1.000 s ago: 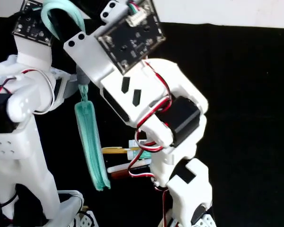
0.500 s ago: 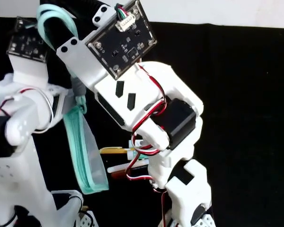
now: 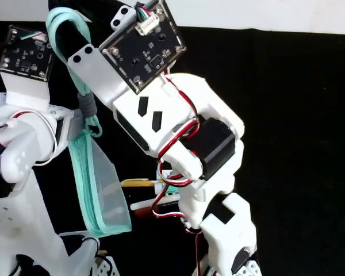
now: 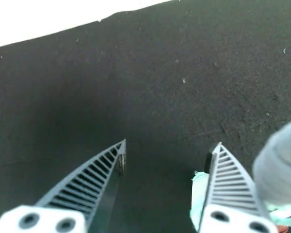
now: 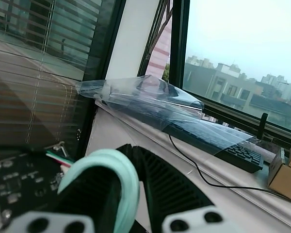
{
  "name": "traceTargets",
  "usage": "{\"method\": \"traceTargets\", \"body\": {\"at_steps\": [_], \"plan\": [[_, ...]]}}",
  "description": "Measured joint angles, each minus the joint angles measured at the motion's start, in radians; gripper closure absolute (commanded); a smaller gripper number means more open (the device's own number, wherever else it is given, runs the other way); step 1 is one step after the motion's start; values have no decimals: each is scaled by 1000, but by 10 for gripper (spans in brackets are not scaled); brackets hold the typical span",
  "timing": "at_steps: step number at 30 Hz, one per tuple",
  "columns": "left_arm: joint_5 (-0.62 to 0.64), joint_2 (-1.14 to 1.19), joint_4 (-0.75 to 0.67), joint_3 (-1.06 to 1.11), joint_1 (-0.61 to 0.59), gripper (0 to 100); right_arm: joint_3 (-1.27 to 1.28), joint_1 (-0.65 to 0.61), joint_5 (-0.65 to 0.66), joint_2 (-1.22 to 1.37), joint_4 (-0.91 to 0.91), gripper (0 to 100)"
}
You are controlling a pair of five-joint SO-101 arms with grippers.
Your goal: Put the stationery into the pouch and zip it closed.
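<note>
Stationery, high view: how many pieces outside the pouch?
3: yellow stick, white stick just below it, dark reddish one lowest, all between the pouch and the right arm. More may be hidden behind that arm.

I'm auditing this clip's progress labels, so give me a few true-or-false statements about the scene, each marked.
1. The mint pouch hangs from its strap. True.
2. The left gripper is shut. False: it is open over the black table.
3. The yellow pencil is inside the pouch. False: it lies on the table, outside the pouch.
4. The strap loops over the right gripper. True.
</note>
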Motion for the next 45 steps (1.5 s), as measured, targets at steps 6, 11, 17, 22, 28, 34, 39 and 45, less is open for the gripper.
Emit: {"method": "traceTargets", "body": {"at_steps": [6, 11, 17, 22, 28, 34, 39, 45], "plan": [[-41, -2, 0, -34, -8, 723, 0, 3, 0, 0, 0, 989], [-44, -3, 0, -34, -54, 723, 0, 0, 0, 2, 0, 989], [-44, -29, 0, -15, -83, 723, 0, 0, 0, 2, 0, 989], [-86, -135, 0, 55, -118, 723, 0, 2, 0, 2, 0, 989], [-95, -167, 0, 81, -123, 723, 0, 2, 2, 2, 0, 989], [-130, -161, 0, 84, -123, 723, 0, 2, 2, 2, 0, 989], [-195, -161, 0, 84, -123, 723, 0, 3, 2, 2, 0, 989], [-244, -124, 0, 84, -123, 723, 0, 3, 2, 2, 8, 989]]}}
